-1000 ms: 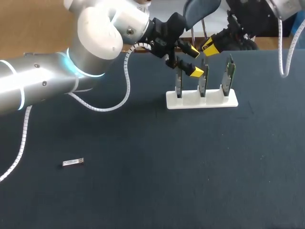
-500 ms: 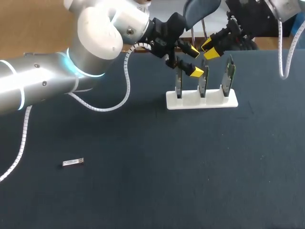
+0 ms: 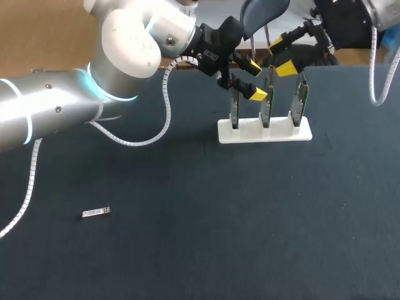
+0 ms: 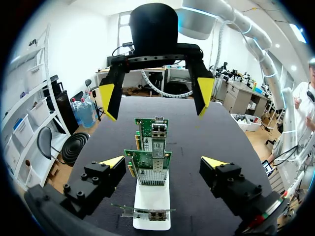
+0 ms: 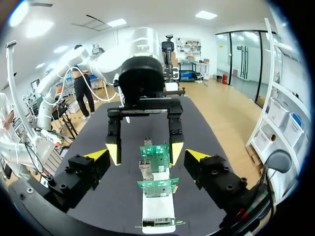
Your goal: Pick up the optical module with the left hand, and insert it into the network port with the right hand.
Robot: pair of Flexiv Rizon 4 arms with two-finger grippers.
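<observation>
Left pincer and right pincer stand wide open, empty, crowding the card rack. The optical module sits in the middle card's port. Likely risk: pincers collide or strike a card.

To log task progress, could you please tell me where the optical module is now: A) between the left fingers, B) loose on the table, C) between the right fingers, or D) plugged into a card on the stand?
D: the module is plugged into the middle card on the stand, where the left fingers and right fingers are both open and empty.
</observation>
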